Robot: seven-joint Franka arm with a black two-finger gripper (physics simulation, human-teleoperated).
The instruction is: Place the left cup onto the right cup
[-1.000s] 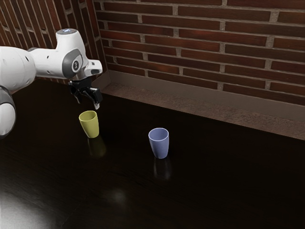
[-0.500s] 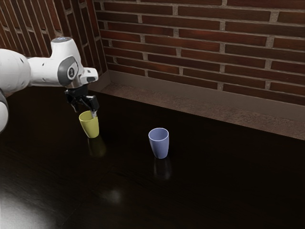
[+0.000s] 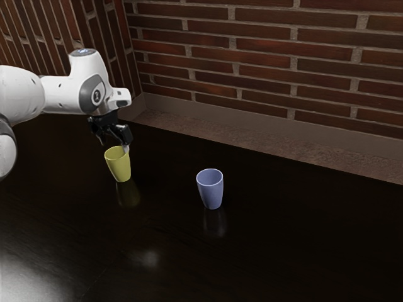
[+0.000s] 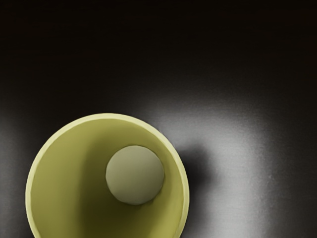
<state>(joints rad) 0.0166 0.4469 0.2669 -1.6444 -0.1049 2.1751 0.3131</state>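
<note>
The yellow cup (image 3: 118, 165) stands upright on the dark surface (image 3: 283, 239), left of the blue cup (image 3: 210, 188) and well apart from it. The tool (image 3: 119, 142) hangs at its far rim; apart or clamped, I cannot tell. The cup looks light, stiff and slick, so pinching the rim wall seems best. There is open room between the cups.

I am looking down into the yellow-green cup (image 4: 69, 198), its mouth facing my camera, its round pale bottom showing inside, the cup standing on the dark glossy table (image 4: 237, 54), a soft sheen glowing just beside it
</note>
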